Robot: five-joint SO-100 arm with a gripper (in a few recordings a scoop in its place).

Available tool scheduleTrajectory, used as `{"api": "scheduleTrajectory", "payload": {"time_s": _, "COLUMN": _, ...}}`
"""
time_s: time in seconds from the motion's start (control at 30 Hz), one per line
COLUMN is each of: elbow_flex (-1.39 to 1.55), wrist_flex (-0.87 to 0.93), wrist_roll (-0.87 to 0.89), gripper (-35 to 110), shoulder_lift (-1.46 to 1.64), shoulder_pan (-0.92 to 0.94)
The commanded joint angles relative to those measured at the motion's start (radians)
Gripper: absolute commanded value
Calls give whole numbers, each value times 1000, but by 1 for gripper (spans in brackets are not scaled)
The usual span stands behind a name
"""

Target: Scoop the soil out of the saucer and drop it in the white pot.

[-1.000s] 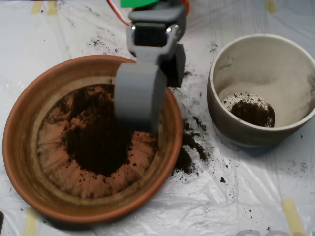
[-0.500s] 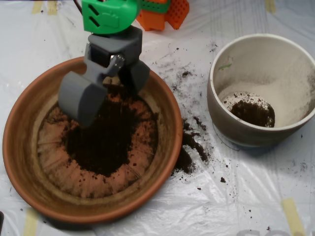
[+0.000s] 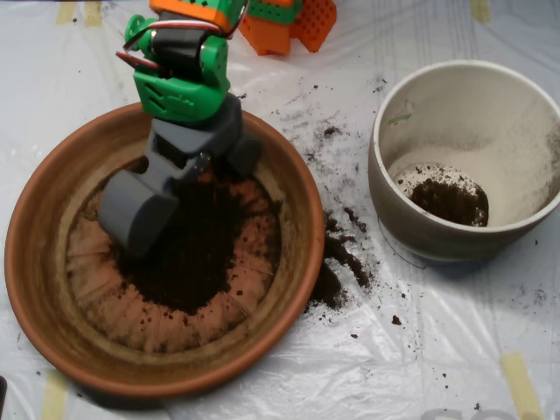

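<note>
The terracotta saucer (image 3: 35, 289) lies at the left with a dark patch of soil (image 3: 188, 258) spread over its ridged base. My grey scoop (image 3: 188, 184) hangs low over the saucer's upper left part. It is open: one shell (image 3: 136, 210) touches the left edge of the soil and the other sits back near the far rim. The white pot (image 3: 389, 188) stands to the right, apart from the saucer, and a small heap of soil (image 3: 451, 201) lies on its bottom.
Spilled soil (image 3: 337, 262) lies on the white plastic sheet between saucer and pot, with crumbs scattered further back (image 3: 324, 131). The arm's green and orange parts (image 3: 179, 79) rise from the top edge. Yellow tape strips (image 3: 521, 381) mark the sheet.
The scoop has swung left from the saucer's right rim and dropped toward the soil. Its green wrist has tilted into view above it.
</note>
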Motion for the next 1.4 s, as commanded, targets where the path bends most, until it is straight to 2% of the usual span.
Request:
{"api": "scheduleTrajectory", "payload": {"time_s": 0.0, "elbow_flex": -107, "wrist_flex": 12, "wrist_roll": 11, "gripper": 58, "shoulder_lift": 5, "shoulder_pan": 25}}
{"api": "scheduleTrajectory", "payload": {"time_s": 0.17, "elbow_flex": -186, "wrist_flex": 3, "wrist_roll": 35, "gripper": 53, "shoulder_lift": -101, "shoulder_pan": 63}}
{"api": "scheduleTrajectory", "payload": {"time_s": 0.37, "elbow_flex": -262, "wrist_flex": -2, "wrist_roll": 26, "gripper": 53, "shoulder_lift": -201, "shoulder_pan": 78}}
{"api": "scheduleTrajectory", "payload": {"time_s": 0.67, "elbow_flex": -310, "wrist_flex": -9, "wrist_roll": -14, "gripper": 50, "shoulder_lift": -255, "shoulder_pan": 23}}
{"api": "scheduleTrajectory", "payload": {"time_s": 0.83, "elbow_flex": -330, "wrist_flex": 34, "wrist_roll": -15, "gripper": 37, "shoulder_lift": -270, "shoulder_pan": 14}}
{"api": "scheduleTrajectory", "payload": {"time_s": 1.2, "elbow_flex": -402, "wrist_flex": 104, "wrist_roll": 3, "gripper": 38, "shoulder_lift": -342, "shoulder_pan": 44}}
{"api": "scheduleTrajectory", "payload": {"time_s": 1.37, "elbow_flex": -407, "wrist_flex": 118, "wrist_roll": 2, "gripper": 28, "shoulder_lift": -348, "shoulder_pan": 41}}
